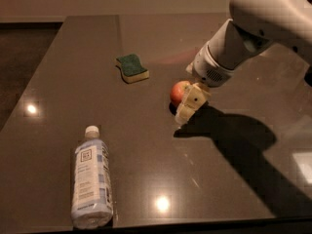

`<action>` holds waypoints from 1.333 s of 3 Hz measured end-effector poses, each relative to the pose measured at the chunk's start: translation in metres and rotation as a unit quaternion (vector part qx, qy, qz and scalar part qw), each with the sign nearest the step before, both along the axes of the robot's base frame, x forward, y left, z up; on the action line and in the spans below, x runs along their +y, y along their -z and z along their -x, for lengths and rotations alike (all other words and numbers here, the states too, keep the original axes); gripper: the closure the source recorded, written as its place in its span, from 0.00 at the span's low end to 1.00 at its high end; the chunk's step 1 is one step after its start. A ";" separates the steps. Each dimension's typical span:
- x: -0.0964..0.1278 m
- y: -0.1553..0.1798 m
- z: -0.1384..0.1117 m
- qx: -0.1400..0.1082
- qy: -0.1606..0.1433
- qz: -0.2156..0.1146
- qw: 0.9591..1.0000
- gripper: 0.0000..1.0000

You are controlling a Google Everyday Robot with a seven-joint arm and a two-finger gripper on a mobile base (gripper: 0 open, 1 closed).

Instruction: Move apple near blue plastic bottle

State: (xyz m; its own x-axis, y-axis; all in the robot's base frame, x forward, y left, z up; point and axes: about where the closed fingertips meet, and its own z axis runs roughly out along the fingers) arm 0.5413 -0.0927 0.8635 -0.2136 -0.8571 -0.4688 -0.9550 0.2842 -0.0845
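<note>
**Desk** [63,72]: dark glossy top with lamp glints.

1. **Blue plastic bottle** [91,184]: lies on its side near the front-left corner. Its white cap points toward the far edge and the label faces up.
2. **Sponge** [132,67]: green top, yellow body. It lies flat toward the far edge, left of centre.
3. **Apple** [178,92]: red with a yellowish patch. It sits mid-desk, right of centre, well apart from the bottle.
   - Handling, as judged: firm, smooth-skinned and moderately heavy. It is likely to roll on this slick top and to bruise under a hard squeeze.
   - Hold: best taken across its widest girth, on opposite sides.
4. **Gripper** [187,106]: right against the apple's right flank, on an arm reaching in from the right edge. Whether it is clenched on the apple or released cannot be told.
</note>
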 end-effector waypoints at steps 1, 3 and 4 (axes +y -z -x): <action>-0.001 0.004 0.000 0.004 -0.001 0.001 1.000 0.16; 0.024 -0.011 0.015 -0.002 -0.039 -0.023 0.999 0.70; 0.052 -0.021 0.039 -0.007 -0.080 -0.036 0.996 0.99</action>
